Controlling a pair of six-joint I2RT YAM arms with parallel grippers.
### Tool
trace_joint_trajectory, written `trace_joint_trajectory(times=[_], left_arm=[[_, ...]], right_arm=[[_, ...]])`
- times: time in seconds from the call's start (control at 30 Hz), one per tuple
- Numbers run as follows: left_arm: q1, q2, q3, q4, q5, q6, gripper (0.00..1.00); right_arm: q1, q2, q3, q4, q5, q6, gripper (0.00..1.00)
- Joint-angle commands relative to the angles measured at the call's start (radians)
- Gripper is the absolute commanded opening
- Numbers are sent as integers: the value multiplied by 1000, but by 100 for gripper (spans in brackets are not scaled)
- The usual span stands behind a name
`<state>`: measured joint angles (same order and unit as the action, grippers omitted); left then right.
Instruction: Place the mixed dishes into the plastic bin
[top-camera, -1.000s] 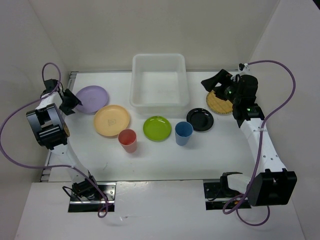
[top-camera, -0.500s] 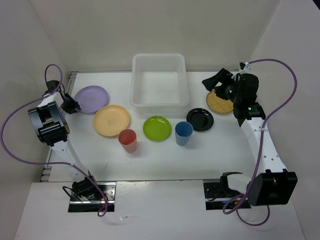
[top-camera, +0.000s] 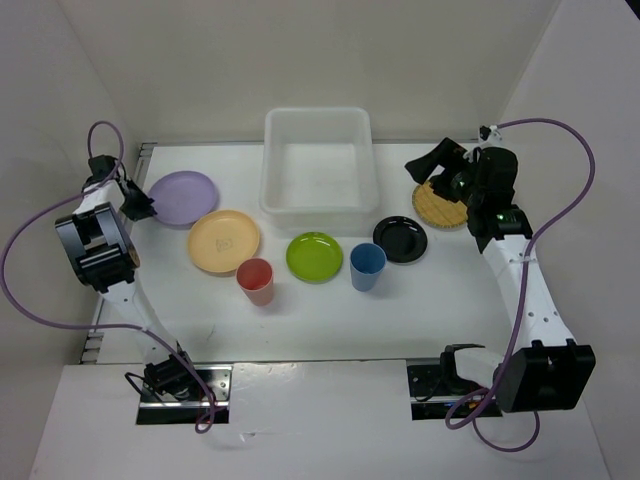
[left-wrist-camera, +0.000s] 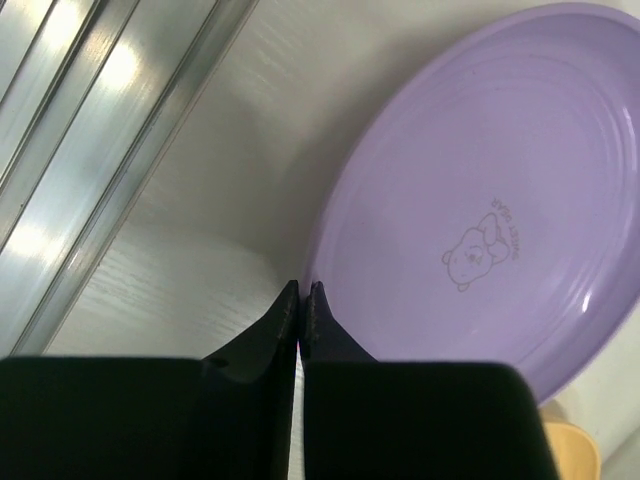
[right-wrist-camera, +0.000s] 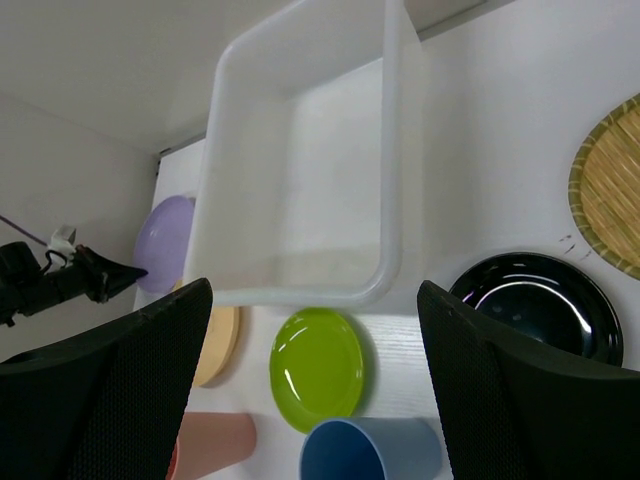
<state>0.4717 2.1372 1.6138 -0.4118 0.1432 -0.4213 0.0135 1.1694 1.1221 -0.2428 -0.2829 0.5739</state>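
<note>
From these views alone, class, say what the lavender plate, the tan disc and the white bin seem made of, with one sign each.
Lavender plate: likely glossy plastic or melamine; smooth sheen, printed bear.
Tan disc: woven bamboo or straw, matte; crossing strands show.
White bin: translucent frosted plastic; light passes softly through its walls.

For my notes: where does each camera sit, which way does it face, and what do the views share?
Top: fixed above and behind, looking down on the table; left arm and right arm show whole.
Left wrist: low at the table's left edge, facing the purple plate; its shut jaws meet by the rim.
Right wrist: raised at the right, facing left across the bin and green plate; its open jaws frame the view.
Shared: all three show the purple plate.
</note>
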Motion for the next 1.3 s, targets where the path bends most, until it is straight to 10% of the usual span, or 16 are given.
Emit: trace_joint_trajectory(times=[0.0, 0.4, 0.63, 1.13, 1.27], left_arm=[[-2, -108, 0, -19, -7, 36, 0], [-22, -362, 41, 59, 248, -80, 0], [-256, -324, 168, 48, 297, -129, 0], [-645, 185, 915, -269, 85, -149, 0], [-669, 444, 1408, -483, 44, -169, 0]], right_arm=[[6, -39, 61, -4, 14, -20, 88], [6, -59, 51, -4, 24, -11, 88], [6, -59, 42, -4, 33, 0, 88], [6, -123, 24, -13, 60, 9, 88], [6, -132, 24, -13, 60, 9, 88]])
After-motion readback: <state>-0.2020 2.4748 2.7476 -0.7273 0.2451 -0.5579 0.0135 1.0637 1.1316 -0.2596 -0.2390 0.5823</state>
